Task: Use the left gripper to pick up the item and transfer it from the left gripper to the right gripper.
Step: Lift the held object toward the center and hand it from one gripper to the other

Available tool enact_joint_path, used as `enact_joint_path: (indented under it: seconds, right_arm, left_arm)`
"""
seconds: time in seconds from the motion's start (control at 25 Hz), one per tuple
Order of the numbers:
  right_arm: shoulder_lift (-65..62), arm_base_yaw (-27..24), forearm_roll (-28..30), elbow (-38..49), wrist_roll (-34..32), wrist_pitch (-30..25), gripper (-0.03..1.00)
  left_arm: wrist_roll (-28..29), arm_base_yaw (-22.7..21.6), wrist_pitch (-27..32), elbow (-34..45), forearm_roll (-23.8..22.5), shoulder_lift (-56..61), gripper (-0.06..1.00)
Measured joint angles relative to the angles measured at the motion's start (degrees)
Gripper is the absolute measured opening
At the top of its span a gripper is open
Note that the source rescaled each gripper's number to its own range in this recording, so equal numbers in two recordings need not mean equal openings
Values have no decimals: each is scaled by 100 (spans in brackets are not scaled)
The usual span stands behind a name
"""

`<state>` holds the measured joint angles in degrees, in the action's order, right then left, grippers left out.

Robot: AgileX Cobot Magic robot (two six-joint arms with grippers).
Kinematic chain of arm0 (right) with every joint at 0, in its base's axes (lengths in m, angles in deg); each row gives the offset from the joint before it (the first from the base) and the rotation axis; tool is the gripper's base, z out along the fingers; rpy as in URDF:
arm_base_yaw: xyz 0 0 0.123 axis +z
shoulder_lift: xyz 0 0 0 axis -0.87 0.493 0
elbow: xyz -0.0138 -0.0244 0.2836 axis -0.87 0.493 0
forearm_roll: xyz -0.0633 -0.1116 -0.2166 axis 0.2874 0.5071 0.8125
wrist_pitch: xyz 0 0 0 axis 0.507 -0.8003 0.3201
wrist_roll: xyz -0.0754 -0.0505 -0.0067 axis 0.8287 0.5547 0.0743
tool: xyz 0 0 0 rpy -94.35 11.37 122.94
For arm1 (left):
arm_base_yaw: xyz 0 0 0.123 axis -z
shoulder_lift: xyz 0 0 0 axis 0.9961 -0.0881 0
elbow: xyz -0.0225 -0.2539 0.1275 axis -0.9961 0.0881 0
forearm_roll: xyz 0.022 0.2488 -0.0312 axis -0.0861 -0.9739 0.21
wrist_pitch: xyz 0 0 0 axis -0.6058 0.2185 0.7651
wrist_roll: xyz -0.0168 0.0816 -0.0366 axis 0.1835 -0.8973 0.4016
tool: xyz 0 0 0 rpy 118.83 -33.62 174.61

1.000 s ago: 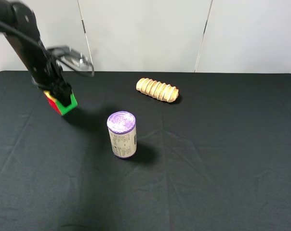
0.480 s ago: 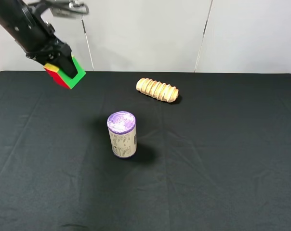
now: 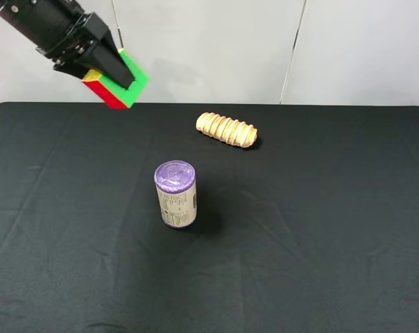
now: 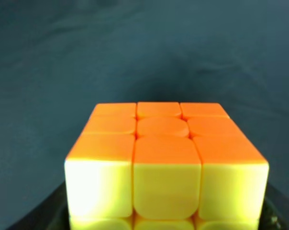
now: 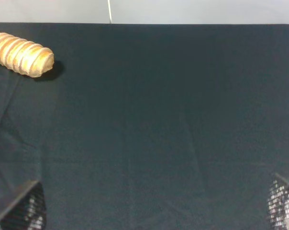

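Observation:
The puzzle cube [image 3: 121, 89] shows green, red and yellow faces and hangs high in the air over the table's far left. My left gripper [image 3: 112, 72] is shut on it, its black fingers clamped on the cube's sides. In the left wrist view the cube [image 4: 166, 163] fills the lower middle of the frame with orange and yellow faces. My right gripper [image 5: 151, 211] is out of the exterior high view. In the right wrist view its two fingertips [image 5: 20, 211] stand far apart and empty above the black cloth.
A purple-topped cylinder [image 3: 175, 194] stands upright left of the table's middle. A ridged tan roll [image 3: 226, 130] lies at the far middle and also shows in the right wrist view [image 5: 21, 53]. A black cloth [image 3: 320, 229] covers the table.
My left gripper has lifted the cube from near the cloth up and to the right, tilting it as it rose. The cylinder and roll have not moved.

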<state>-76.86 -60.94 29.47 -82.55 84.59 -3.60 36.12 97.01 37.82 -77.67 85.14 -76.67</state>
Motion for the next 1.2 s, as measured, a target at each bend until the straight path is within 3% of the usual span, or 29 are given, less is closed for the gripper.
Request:
enact_joint_path:
  seconds: [0.4,0.56,0.8,1.04,1.2]
  right_arm:
    - [0,0,0,0,0,5,100]
    - [0,0,0,0,0,5,100]
    - [0,0,0,0,0,5,100]
    - [0,0,-100,0,219,-1,100]
    - [481,0,-673,-277,685,-34,100]
  left_arm:
    - [-367,979,171,0,351,33,0]
    - [-618,1282,171,0,793,33,0]
    - [-1022,1515,210,0,1670,33,0]
    - [-1231,1601,362,0,1990,-3,0]
    - [-1437,1601,436,0,2228,-201,0]
